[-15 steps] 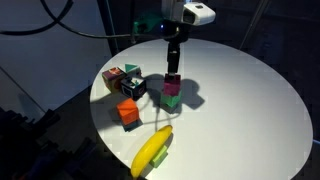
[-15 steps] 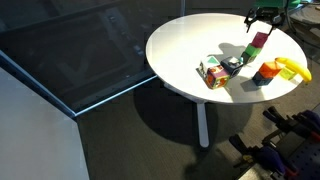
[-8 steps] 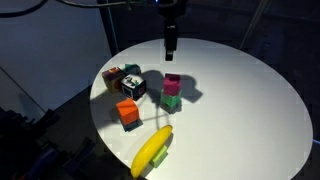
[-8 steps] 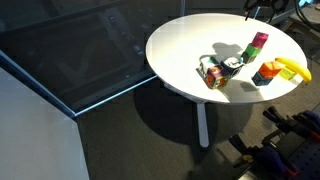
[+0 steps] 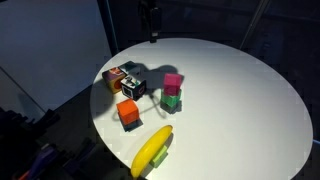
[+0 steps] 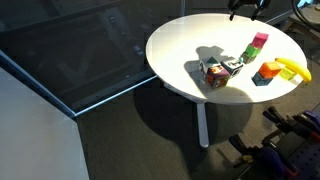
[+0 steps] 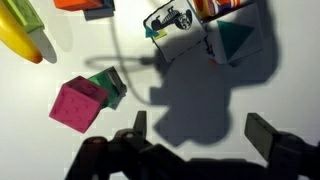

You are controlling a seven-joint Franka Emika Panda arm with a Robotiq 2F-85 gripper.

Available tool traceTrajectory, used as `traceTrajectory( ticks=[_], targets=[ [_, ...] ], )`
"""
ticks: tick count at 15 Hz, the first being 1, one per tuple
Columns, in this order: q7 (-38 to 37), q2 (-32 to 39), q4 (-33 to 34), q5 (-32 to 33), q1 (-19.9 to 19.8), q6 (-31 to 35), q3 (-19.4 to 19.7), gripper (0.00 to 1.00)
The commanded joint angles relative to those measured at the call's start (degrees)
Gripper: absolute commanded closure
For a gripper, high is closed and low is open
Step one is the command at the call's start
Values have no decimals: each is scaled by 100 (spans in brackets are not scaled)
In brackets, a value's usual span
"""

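My gripper [image 7: 200,130] is open and empty, high above the round white table [image 5: 240,100]. It shows at the table's far edge in both exterior views [image 5: 152,22] [image 6: 245,8]. A pink cube [image 5: 172,81] stands on a green cube [image 5: 171,101] mid-table; both show in the wrist view, pink [image 7: 78,105] and green [image 7: 110,83], well clear of my fingers [image 7: 265,135]. The stack also shows in an exterior view [image 6: 257,44].
A black-and-white cube [image 5: 133,87] and a multi-coloured cube [image 5: 114,76] sit left of the stack. An orange block [image 5: 128,113] and a banana [image 5: 152,150] lie near the front edge. The table's rim drops to a dark floor.
My gripper has let go of the pink cube, leaving it on the green one, and has risen and drawn back toward the far edge of the table.
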State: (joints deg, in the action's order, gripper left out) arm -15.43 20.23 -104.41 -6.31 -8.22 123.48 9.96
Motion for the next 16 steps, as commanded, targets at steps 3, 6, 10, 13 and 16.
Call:
traceTrajectory(
  ticks=[3, 6, 10, 13, 16],
  targets=[
    [934, -309, -561, 365, 241, 6, -308, 0],
    [1169, -311, -792, 482, 327, 46, -409, 0],
    [1344, -337, -1195, 622, 387, 278, -473, 0],
    [1357, -367, -1593, 663, 414, 878, -498, 0],
    [1169, -298, -1907, 640, 462, 1391, -518, 0]
  ],
)
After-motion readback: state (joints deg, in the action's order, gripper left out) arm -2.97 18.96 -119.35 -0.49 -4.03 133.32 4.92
